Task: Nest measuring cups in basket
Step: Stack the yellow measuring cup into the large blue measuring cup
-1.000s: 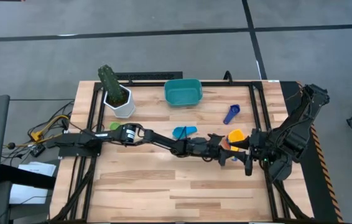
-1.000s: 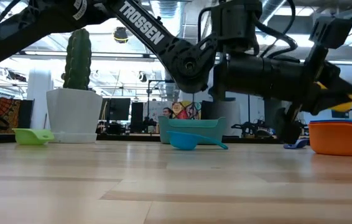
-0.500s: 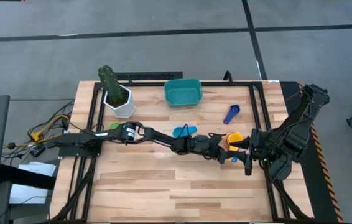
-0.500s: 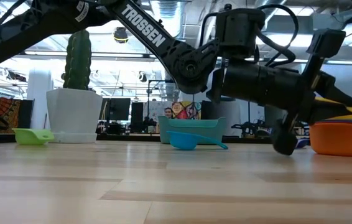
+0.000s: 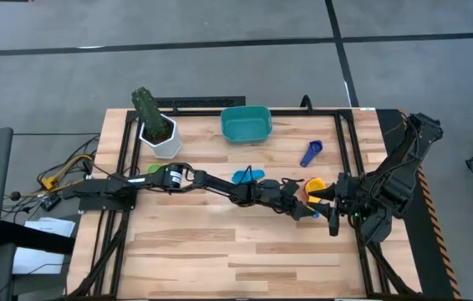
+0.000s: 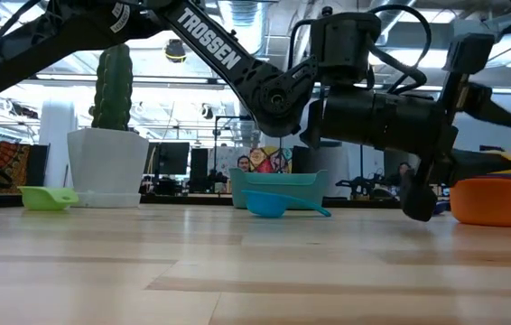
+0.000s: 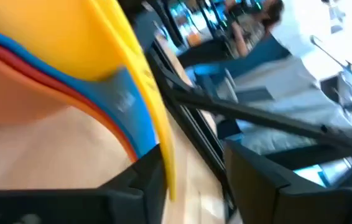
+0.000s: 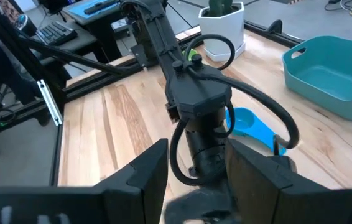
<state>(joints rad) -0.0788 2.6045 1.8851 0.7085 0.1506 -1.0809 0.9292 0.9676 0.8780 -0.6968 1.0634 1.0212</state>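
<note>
table (image 5: 220,251) wooden | basket (image 5: 246,124) teal, far edge, beside potted cactus (image 5: 156,125) | left gripper (image 5: 307,209) fingers parted at nested orange/yellow cups (image 5: 315,185), contact unclear (handles between fingers) | right gripper (image 5: 334,224) near cups, fingers apart, empty | light-blue cup (image 5: 246,176) mid-table | dark-blue cup (image 5: 311,154) beyond

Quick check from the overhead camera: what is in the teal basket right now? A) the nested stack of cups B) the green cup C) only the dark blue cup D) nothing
D: in the high view the basket shows only its bare teal floor, while the dark blue cup and the light blue cup lie on the table outside it.
</note>
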